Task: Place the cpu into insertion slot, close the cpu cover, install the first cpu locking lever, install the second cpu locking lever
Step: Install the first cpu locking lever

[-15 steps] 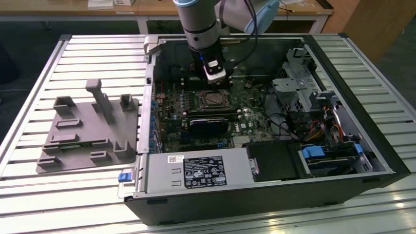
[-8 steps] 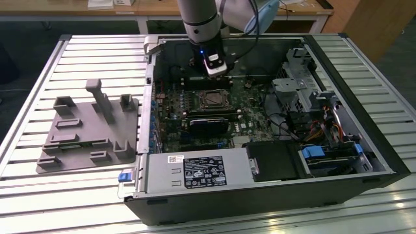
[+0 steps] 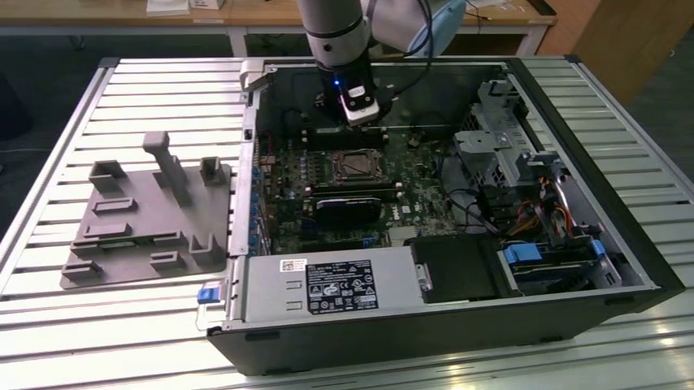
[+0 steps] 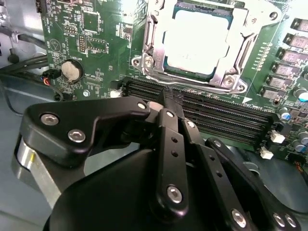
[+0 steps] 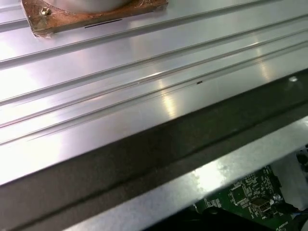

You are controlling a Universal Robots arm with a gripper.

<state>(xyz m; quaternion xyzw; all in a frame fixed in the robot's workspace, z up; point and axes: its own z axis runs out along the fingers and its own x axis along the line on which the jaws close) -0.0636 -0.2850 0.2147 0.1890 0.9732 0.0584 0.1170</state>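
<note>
Hanging inside the open computer case [image 3: 564, 272], the gripper [image 3: 362, 114] is just above the long black slots [image 4: 216, 113], right beside the insertion slot [image 3: 355, 166]. Its jaws are clenched tight together. The cpu [image 4: 202, 41] lies flat in the insertion slot. The cpu cover [image 4: 219, 77] lies down around it, and the shiny top shows through the window. A green board [image 4: 96, 43] is all around, with a round silver battery [image 4: 71, 71] on it. On the exterior view's left, a grey stand [image 3: 141, 223] sits on the ribbed metal table [image 3: 65, 333], beside the case.
</note>
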